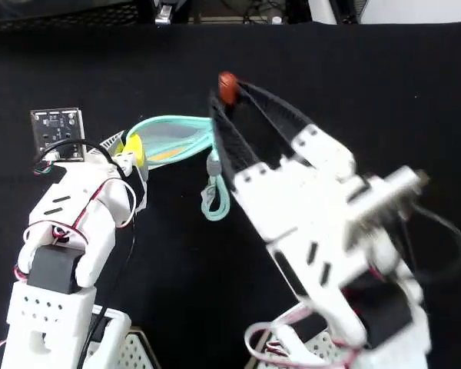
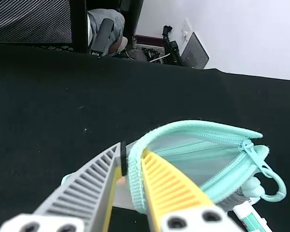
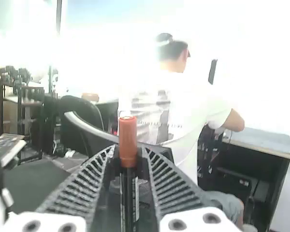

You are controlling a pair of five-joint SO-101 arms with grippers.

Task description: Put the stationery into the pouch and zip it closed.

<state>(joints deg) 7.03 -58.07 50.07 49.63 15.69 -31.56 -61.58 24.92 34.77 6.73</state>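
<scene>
The left gripper [image 2: 130, 155] is closed almost fully on the rim of the mint-green pouch [image 2: 203, 154]: its grey finger [image 2: 87, 188] is on the outer side of the rim and its yellow finger [image 2: 171, 193] is on the inner side, so the fabric edge is pinched between them. The pouch is held above the black table [image 2: 63, 96] with its mouth open, and the zip is not closed. The zip pull [image 2: 259, 166] with its mint ring sits at the far end of the opening. Just beside this end, partly under the pouch, the tip of a white tube with green print [image 2: 250, 218] can be seen; what it is exactly cannot be told. In the high view the left gripper [image 1: 132, 151] holds the pouch [image 1: 173, 142] at its left end, and a mint loop [image 1: 215, 201] hangs near the pouch's right end. The right gripper [image 1: 229, 97] is raised above the table near this end of the pouch. Its two black fingers are closed on a dark pen [image 3: 127, 137] with a red-brown cap, and the cap stands out beyond the fingertips. A small square circuit board [image 1: 56, 129] is mounted on the left arm's wrist.
</scene>
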